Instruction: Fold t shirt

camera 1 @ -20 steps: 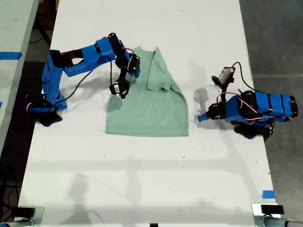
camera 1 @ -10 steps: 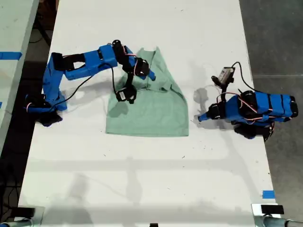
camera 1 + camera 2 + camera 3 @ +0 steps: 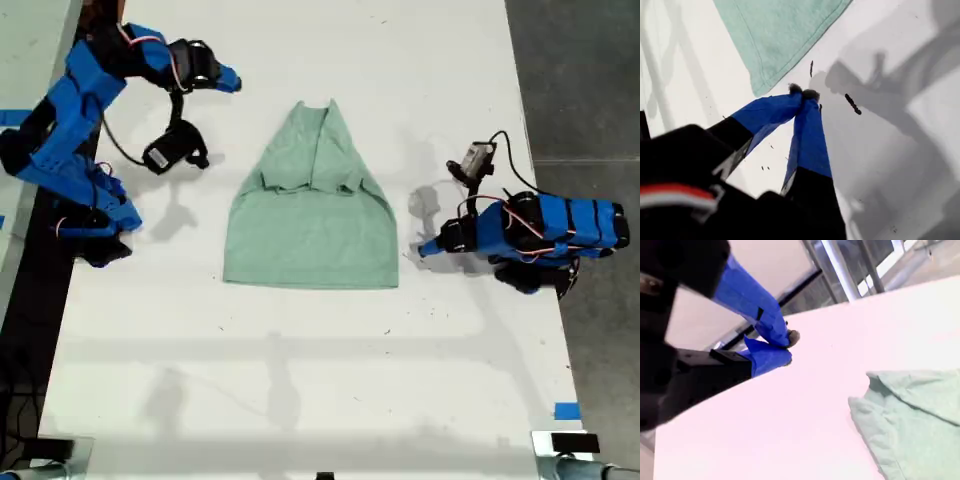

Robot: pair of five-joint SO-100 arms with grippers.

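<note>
The pale mint-green t shirt (image 3: 310,225) lies flat mid-table with both sides folded inward, narrowing toward the collar end. My second gripper (image 3: 228,82) hangs raised off the shirt toward the exterior view's upper left, shut and empty; its wrist view shows its tips (image 3: 787,347) together above bare table, with the folded t shirt (image 3: 912,415) beyond. My first gripper (image 3: 420,250) rests low on the table at the exterior view's right, shut on nothing, its tips (image 3: 803,92) a short way from a corner of the t shirt (image 3: 777,35).
The white table (image 3: 300,380) carries both blue arms. Another table with blue tape (image 3: 22,117) borders the exterior view's left. Dark floor runs along the exterior view's right, and a blue tape mark (image 3: 567,410) sits near that table edge.
My second gripper has let go of the shirt and swung up and away to the exterior view's upper left. The side it held now lies folded over. My first arm has not moved.
</note>
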